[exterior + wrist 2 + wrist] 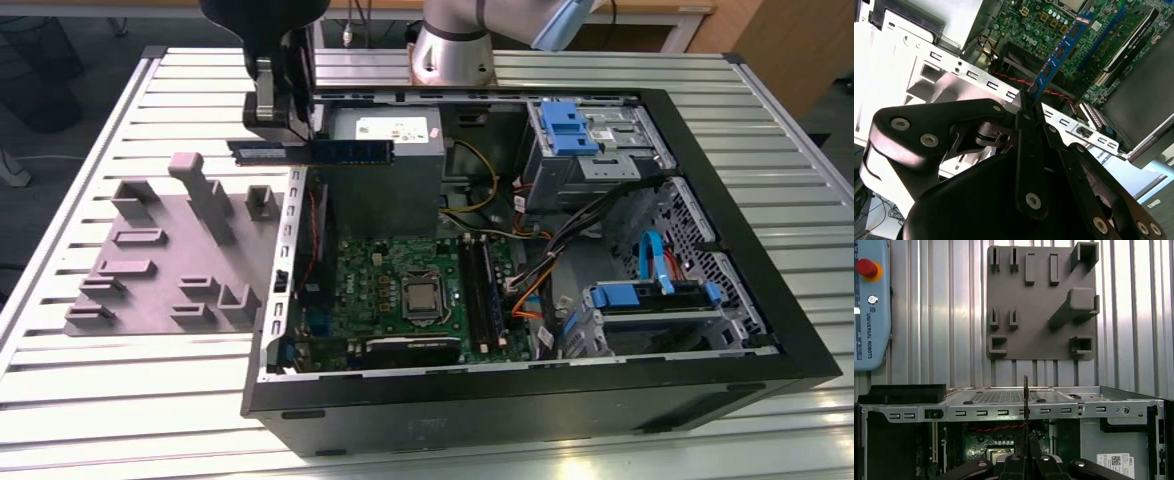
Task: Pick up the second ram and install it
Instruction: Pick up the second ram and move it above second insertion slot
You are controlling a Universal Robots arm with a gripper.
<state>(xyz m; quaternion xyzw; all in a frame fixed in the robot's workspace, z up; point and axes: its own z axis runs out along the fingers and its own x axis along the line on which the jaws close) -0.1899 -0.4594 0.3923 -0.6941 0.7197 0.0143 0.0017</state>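
The claw (304, 140) hangs above the open computer case (534, 410), over the case wall that faces the grey fixture tray (147, 290), and it is closed on the second ram (350, 150). In the exterior view the ram is held level and clear of everything below. One end reaches out past that case wall, and the other lies in front of the grey power supply (387, 175) at the far end of the case. In the second wrist view the claw (1030, 102) pinches the ram (1060, 50) between its black fingers (1026, 130). The stick juts out from them, showing its row of black chips, with the case's green motherboard (1029, 25) beyond it. In the first wrist view the ram (1025, 400) appears edge-on as a thin dark line rising from the claw (1025, 460), crossing the metal rim of the case (994, 412). Inside the case the motherboard (387, 270) lies flat, and its long black memory slots (481, 295) are well apart from the held stick. The fixture tray (1039, 340) rests on the slatted metal counter (929, 315) just beside the case, and a teach pendant (871, 330) with a red button is off to one side of the tray.
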